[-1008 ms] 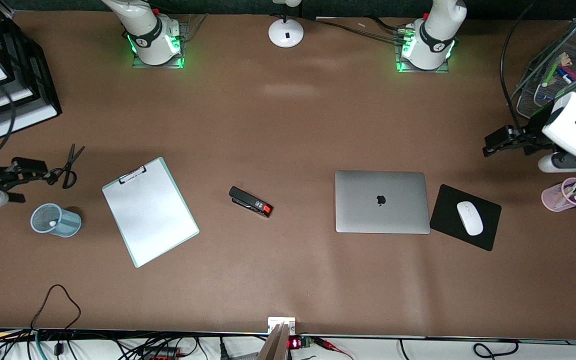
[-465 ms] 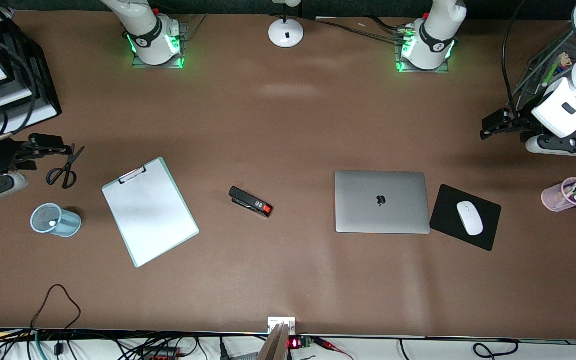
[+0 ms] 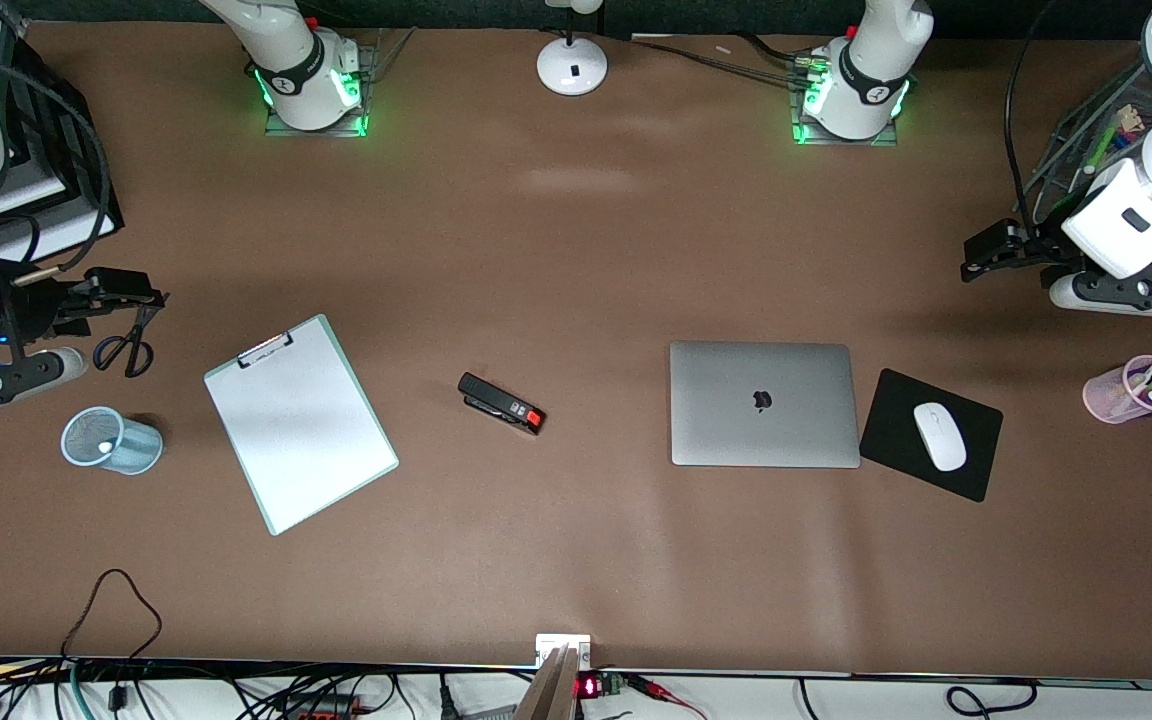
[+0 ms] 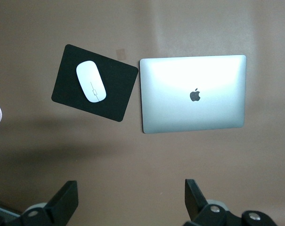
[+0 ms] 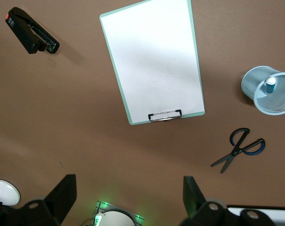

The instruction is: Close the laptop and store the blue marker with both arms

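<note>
Laptop (image 3: pixel 764 404) lies lid-up, shut, beside the mouse pad (image 3: pixel 931 434), well clear of my left gripper (image 3: pixel 982 270), which hangs spread and empty over bare table at that arm's end. Blue marker (image 3: pixel 104 446) stands in the mesh cup (image 3: pixel 112 440); my right gripper (image 3: pixel 141 297) hovers released over the scissors (image 3: pixel 131 340).

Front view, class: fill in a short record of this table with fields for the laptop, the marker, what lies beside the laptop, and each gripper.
laptop: lid shut, flat on the table
blue marker: upright in the blue mesh cup
beside laptop: white mouse on black mouse pad
left gripper: open, empty, over bare table near the pink pen cup
right gripper: open, empty, over the scissors
</note>
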Controlling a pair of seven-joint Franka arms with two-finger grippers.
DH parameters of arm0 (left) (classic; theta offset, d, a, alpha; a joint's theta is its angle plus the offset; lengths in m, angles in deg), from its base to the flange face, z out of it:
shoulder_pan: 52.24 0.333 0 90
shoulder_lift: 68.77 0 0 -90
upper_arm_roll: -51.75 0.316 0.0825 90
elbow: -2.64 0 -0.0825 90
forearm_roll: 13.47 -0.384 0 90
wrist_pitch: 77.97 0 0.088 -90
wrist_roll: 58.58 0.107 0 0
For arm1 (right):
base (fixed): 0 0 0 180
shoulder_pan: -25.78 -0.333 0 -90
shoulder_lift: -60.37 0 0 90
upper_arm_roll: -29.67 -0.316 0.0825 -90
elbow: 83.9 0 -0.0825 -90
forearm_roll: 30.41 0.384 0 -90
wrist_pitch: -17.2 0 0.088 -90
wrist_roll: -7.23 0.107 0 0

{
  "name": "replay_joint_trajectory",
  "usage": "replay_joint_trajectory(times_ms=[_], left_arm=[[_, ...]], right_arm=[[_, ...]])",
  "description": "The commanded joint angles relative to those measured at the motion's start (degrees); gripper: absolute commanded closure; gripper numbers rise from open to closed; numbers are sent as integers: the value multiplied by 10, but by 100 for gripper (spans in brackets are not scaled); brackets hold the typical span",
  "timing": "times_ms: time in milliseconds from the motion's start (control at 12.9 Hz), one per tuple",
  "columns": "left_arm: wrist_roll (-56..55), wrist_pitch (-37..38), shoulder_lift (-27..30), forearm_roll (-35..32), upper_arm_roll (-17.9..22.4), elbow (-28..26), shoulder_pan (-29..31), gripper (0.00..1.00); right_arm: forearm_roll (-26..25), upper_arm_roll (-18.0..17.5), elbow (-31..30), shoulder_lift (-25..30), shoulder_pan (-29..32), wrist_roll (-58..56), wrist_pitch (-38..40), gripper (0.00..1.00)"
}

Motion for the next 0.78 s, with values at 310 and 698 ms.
replay_joint_trajectory(times_ms=[310, 698], left_arm=[[11, -2, -5, -8, 1, 13, -3, 0], [11, -2, -5, -9, 1, 13, -3, 0]], right_arm=[[-5, 7, 4, 2, 17, 7, -11, 0], [-13, 21, 12, 19, 20, 61, -33, 0]])
